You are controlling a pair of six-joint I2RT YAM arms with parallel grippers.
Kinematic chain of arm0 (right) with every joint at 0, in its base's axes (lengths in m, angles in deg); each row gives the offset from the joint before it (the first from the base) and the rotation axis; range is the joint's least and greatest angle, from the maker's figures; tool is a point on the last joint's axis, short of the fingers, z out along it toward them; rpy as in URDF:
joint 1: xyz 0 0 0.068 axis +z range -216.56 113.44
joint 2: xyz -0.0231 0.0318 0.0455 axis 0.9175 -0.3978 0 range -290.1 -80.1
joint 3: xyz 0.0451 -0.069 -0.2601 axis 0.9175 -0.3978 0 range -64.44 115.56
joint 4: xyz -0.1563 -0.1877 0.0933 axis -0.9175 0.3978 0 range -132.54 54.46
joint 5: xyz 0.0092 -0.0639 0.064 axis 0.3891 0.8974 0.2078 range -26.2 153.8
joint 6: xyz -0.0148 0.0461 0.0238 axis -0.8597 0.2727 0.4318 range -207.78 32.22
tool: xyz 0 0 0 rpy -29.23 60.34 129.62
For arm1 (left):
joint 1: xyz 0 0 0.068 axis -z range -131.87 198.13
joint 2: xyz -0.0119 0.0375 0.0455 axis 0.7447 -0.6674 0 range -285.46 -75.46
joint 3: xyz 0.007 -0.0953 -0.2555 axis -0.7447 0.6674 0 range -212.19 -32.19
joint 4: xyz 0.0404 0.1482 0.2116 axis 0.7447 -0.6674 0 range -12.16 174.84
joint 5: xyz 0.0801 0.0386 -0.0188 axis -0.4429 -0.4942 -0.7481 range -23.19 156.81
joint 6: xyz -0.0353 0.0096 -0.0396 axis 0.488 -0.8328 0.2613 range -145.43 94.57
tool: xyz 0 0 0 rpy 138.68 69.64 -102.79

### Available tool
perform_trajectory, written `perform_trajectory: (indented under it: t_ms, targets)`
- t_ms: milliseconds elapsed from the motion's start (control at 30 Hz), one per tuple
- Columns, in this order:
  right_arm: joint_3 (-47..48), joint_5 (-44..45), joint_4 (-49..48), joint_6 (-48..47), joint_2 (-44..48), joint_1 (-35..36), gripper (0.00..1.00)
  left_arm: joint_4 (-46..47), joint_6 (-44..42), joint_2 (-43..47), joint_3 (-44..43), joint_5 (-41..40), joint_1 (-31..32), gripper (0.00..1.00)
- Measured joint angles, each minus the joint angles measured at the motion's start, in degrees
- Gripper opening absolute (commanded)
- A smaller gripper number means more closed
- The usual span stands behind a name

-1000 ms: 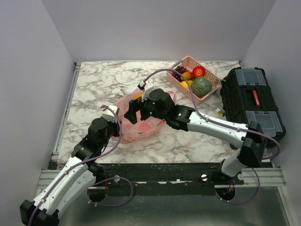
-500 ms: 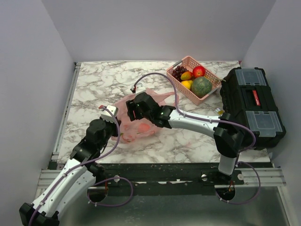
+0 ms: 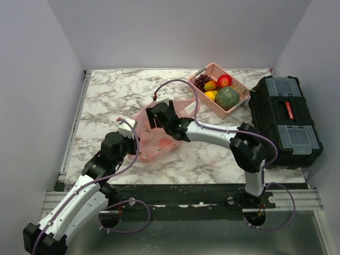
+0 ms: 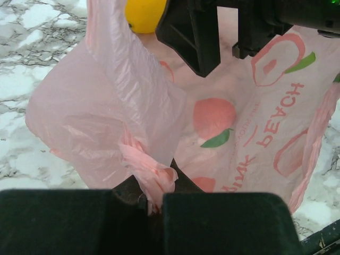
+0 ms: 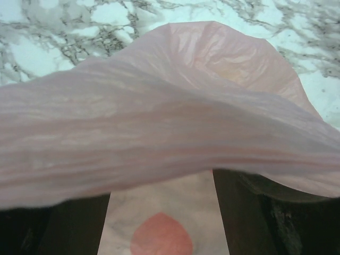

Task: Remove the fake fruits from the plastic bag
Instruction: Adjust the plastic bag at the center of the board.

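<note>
A marble bench (image 3: 106, 101) carries a black toolbox (image 3: 284, 119) at its right edge. The pink bag (image 3: 154, 142) lies mid-bench towards the front. A basket (image 3: 238, 85) at the back right holds several fruits (image 3: 220, 91). The left pincer (image 4: 154, 197) is clamped tight on a bunched fold of bag. The right pincer (image 4: 223, 48) stands jaws apart in the bag's mouth, film draped over it, gripping nothing. A yellow fruit (image 4: 143, 13) sits just beside it.

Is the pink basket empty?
No, the pink basket holds a green melon, a red apple and dark grapes.
</note>
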Motion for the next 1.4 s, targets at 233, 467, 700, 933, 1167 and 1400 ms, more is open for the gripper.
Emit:
perform_trajectory:
  t_ms: [233, 467, 700, 933, 1167, 1400]
  targets:
    - [-7.04, 2.08, -14.99, -1.36, -0.28, -0.35, 0.83, 0.09, 0.68, -0.85, -0.59, 2.60, -0.13, 0.00]
    - [-11.93, 3.02, -24.24, -1.03, -1.33, -0.35, 0.87, 0.24, 1.09, -1.38, -0.61, 5.73, -0.85, 0.00]
    - [-19.41, 3.32, -26.77, 0.92, -0.39, -0.35, 0.92, 0.04, 4.17, -1.36, -2.40, 7.80, -0.87, 0.00]
    - [-21.59, 4.00, -25.83, 1.51, 4.63, -0.35, 0.98, -1.16, 8.66, -0.61, -17.53, 12.11, -0.87, 0.00]
    - [-23.41, 3.58, -27.65, 2.64, 11.72, -0.35, 1.00, 2.10, 12.61, 6.05, -17.27, 14.56, -0.87, 0.00]
    - [-22.58, -1.01, -26.80, 2.64, 7.34, -0.52, 1.00, -3.50, 11.23, 3.63, -7.96, 11.13, -0.87, 0.00]
